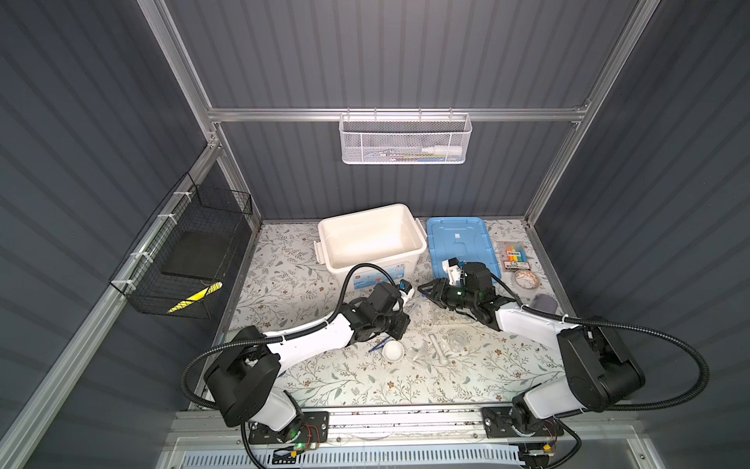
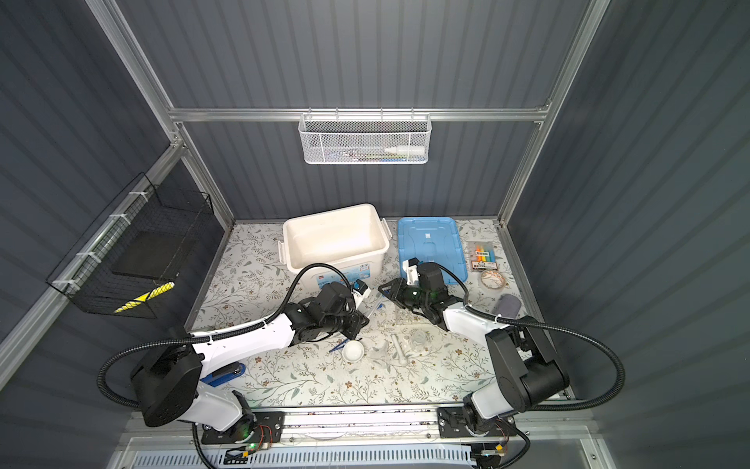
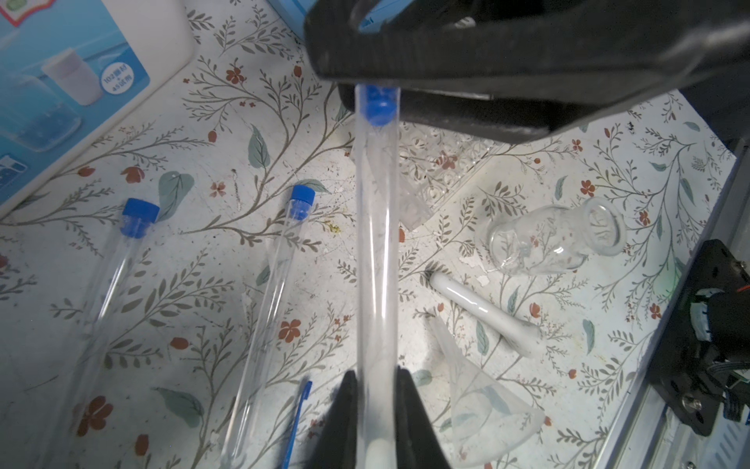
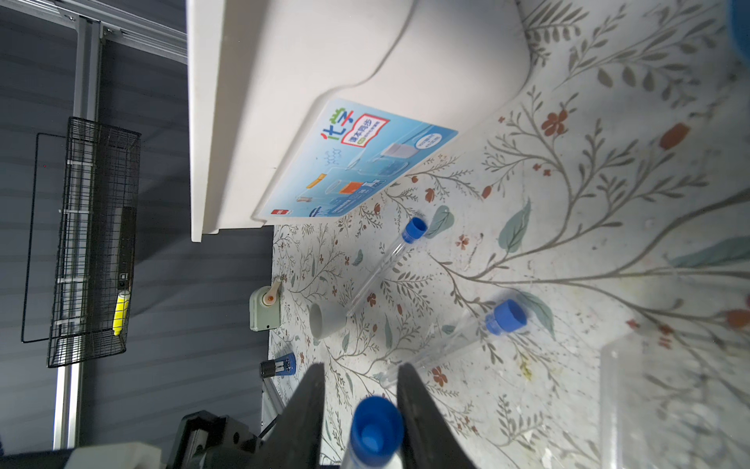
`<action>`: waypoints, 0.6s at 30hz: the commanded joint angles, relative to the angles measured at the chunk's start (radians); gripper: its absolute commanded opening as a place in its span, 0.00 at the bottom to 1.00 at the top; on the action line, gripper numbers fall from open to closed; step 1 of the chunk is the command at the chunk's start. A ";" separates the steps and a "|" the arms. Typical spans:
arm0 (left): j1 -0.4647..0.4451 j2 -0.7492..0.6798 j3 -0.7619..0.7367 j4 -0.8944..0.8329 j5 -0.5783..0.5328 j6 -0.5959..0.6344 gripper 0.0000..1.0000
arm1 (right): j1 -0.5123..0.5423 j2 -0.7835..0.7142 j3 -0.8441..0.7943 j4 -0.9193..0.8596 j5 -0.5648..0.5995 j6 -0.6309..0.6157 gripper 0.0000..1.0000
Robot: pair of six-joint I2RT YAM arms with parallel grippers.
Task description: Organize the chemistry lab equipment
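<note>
Barely begun: white box [image 1: 371, 237] empty, pestle [image 3: 487, 312] loose; left gripper [image 3: 375, 375] clamps test tube [image 3: 375, 243]; right gripper [image 4: 361, 367] flanks cap [image 4: 375, 430], grip unclear.

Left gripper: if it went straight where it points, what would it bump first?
Probably the table top; the right gripper sits around the blue cap of the test tube that the left gripper holds.

Top views high, steeply down over the whole table [image 1: 365, 381]; wrist views close, one blue-capped tube [image 3: 375, 243] common to both.
</note>
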 commanded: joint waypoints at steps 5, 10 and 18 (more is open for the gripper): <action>-0.007 0.014 0.025 0.023 0.021 -0.012 0.12 | -0.002 -0.005 -0.013 0.020 -0.008 0.004 0.23; -0.007 0.016 0.026 0.022 0.023 -0.008 0.12 | -0.002 -0.022 -0.019 0.014 0.013 0.001 0.19; -0.007 0.030 0.036 0.006 0.009 -0.016 0.22 | -0.002 -0.047 -0.031 0.010 0.029 0.001 0.15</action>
